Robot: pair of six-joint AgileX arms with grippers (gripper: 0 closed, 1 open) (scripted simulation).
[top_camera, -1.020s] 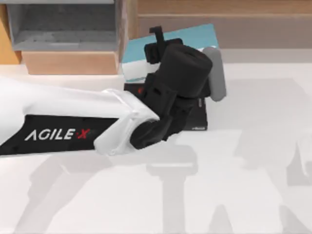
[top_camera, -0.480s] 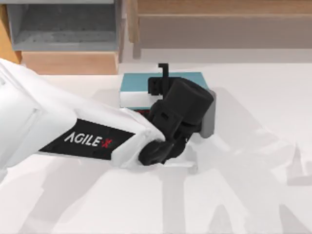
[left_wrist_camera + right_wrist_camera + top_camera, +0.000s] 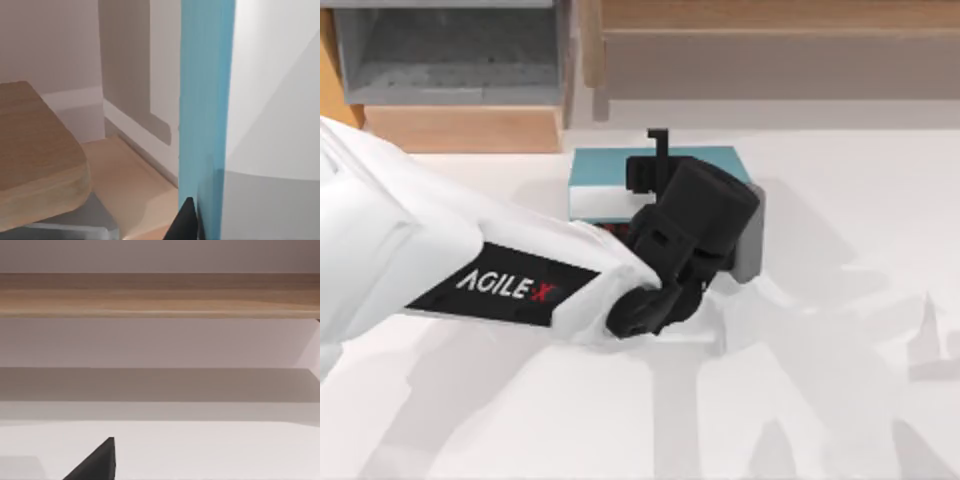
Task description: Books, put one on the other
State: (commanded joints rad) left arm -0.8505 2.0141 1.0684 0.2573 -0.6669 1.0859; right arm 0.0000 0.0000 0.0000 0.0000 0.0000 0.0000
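Observation:
The teal book [image 3: 610,168] with its white edge lies flat at the table's middle back. It rests over the black book [image 3: 608,229], of which just a dark sliver with red shows below the white edge. My left gripper [image 3: 692,228] reaches in from the left and covers the stack's right half. In the left wrist view the teal book [image 3: 205,115] runs right against one dark fingertip [image 3: 187,220], held edge-on. My right gripper [image 3: 97,462] is parked away from the books, facing the wooden shelf.
A grey open box [image 3: 450,50] on a wooden base stands at the back left. A long wooden shelf [image 3: 770,40] runs along the back right. The white table [image 3: 840,300] stretches in front and to the right.
The teal book came down from a raised, tilted pose near the shelf to lie flat over the black book. My left arm swung down with it; it has barely moved in the last half second.

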